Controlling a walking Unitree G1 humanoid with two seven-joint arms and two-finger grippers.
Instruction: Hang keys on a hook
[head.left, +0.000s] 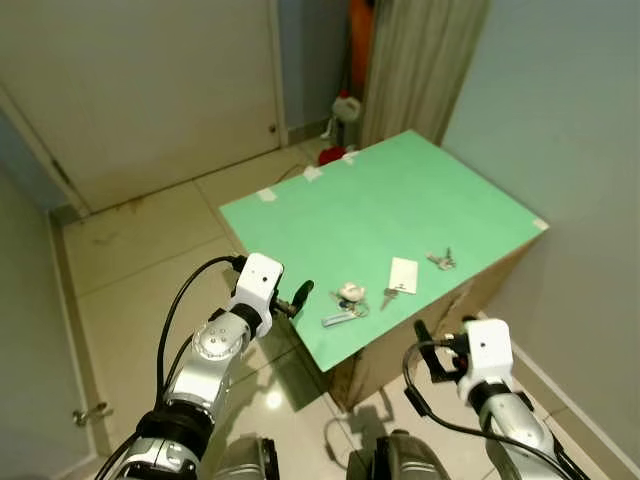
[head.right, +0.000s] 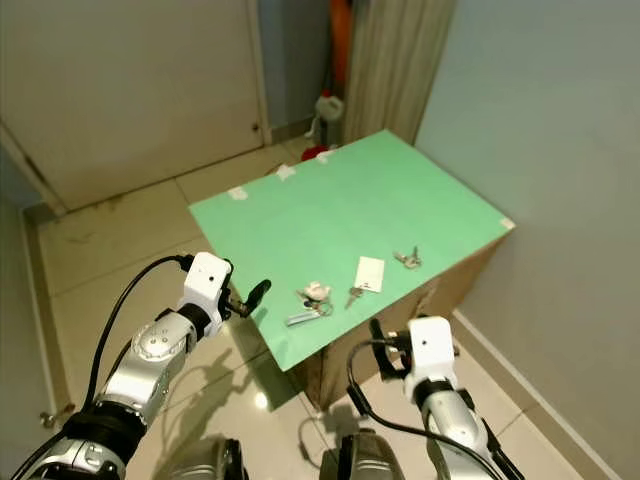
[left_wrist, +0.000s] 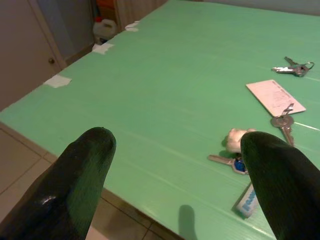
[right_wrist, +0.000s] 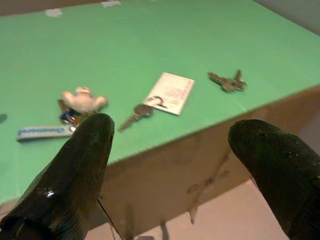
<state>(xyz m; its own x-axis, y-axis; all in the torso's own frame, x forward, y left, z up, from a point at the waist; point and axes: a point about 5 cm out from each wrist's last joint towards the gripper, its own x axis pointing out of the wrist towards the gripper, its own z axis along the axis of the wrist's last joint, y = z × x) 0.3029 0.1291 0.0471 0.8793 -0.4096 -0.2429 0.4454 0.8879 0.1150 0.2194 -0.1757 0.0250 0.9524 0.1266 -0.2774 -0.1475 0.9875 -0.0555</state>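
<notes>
The left gripper (head.left: 300, 296) hovers, fingers apart, at the near edge of a green table (head.left: 350, 200); the right gripper (head.left: 425, 345), also spread, hangs just beyond its front. Three sets of keys (head.left: 345, 305) lie near that edge. Tiled floor (head.left: 140, 260), a door (head.left: 150, 80) and a curtain (head.left: 415, 60) surround it.

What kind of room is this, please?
Probably a home hallway or entry corner: a tiled floor, a closed door and a curtain. Keys lie on a green-topped box by the wall.
</notes>
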